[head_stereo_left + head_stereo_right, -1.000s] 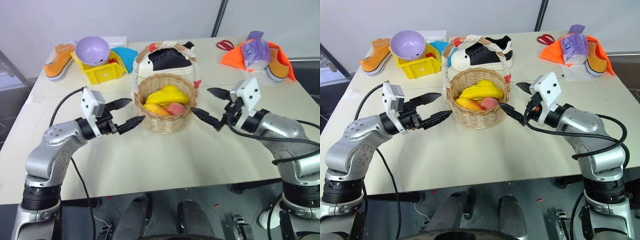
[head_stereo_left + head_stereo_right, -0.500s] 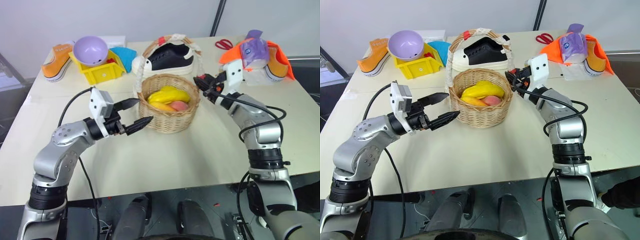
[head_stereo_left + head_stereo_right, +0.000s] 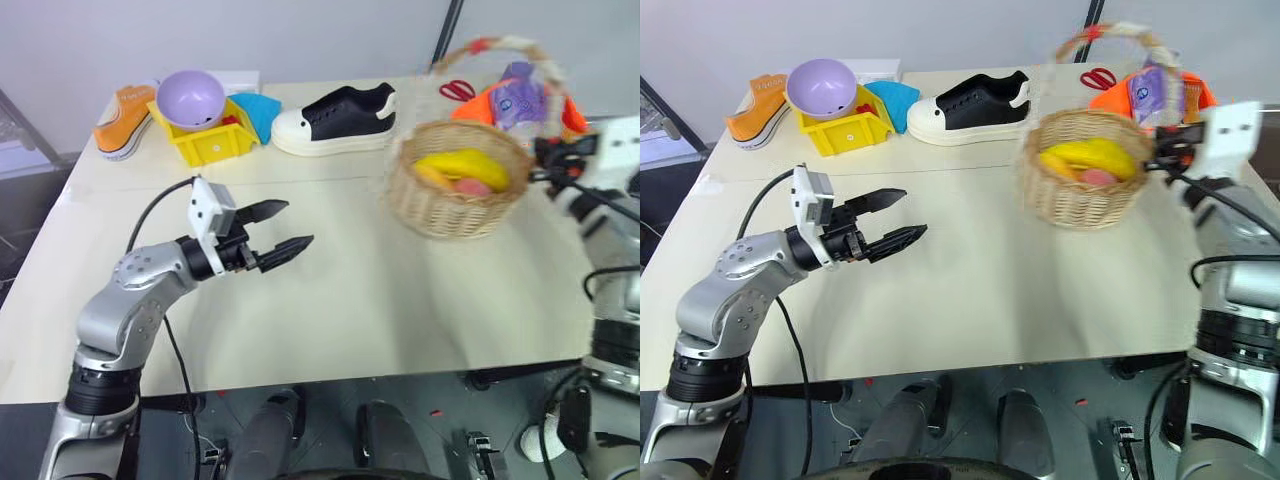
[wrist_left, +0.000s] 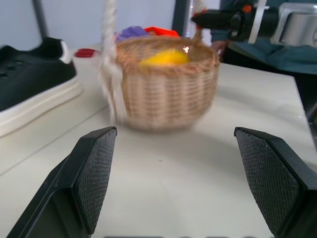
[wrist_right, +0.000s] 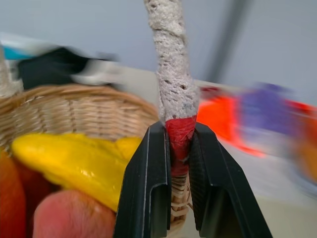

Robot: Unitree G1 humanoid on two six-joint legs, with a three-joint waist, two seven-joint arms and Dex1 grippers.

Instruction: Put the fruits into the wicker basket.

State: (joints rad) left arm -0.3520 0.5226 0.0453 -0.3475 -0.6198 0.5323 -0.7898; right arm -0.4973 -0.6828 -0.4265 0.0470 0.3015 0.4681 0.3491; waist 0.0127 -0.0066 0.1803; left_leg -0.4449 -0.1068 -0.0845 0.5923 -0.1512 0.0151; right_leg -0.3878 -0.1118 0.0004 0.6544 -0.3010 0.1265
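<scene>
The fruits (image 3: 1087, 160) lie heaped inside the wicker basket (image 3: 1085, 180), which the right gripper is carrying by its handle toward the table's (image 3: 970, 270) three o'clock side, still short of its right edge. The curved yellow banana (image 3: 463, 165) lies on top, its long axis running roughly nine to three across the bowl; a pinkish piece (image 3: 471, 187) shows beneath it, and the right wrist view adds a red-orange one (image 5: 12, 193), though blur makes the exact fruits hard to sort. The basket is round, light-brown and tightly woven, and its tall arched handle (image 5: 173, 94), wrapped in rough white cloth with a red band, rises at twelve o'clock. The right gripper (image 5: 179, 148) has its two black fingers pinched on that red band at the handle's foot, beside the rim.

The left gripper (image 3: 281, 228) hangs above bare tabletop at about eight o'clock from the basket, well apart from it, jaws spread wide and holding nothing, its textured pads (image 4: 96, 173) pointed toward the basket.

At the table's far edge sit a black-and-white sneaker (image 3: 335, 120), a yellow plastic bin (image 3: 200, 140) carrying a purple bowl (image 3: 190, 98), an orange shoe (image 3: 122, 108), red-handled scissors (image 3: 458, 90) and an orange cloth (image 3: 1120, 98).
</scene>
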